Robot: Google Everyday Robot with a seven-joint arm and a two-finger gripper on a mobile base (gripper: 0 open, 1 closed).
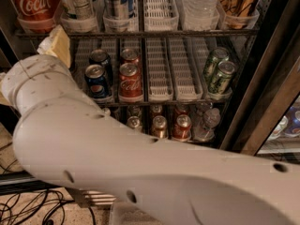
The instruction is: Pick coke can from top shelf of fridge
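Observation:
The coke can, red with white script, stands at the far left of the top shelf, cut off by the top edge of the picture. The shelf is a dark wire rack with white lane trays holding cans and bottles, inside the open fridge. My white arm crosses the lower half of the picture. My gripper shows only as a pale yellowish part at the arm's end, just below the top shelf and right of the coke can.
The middle rack holds blue Pepsi cans, short Coke cans and green cans. A lower rack holds more short cans. The dark door frame slants at right. Cables lie on the floor at lower left.

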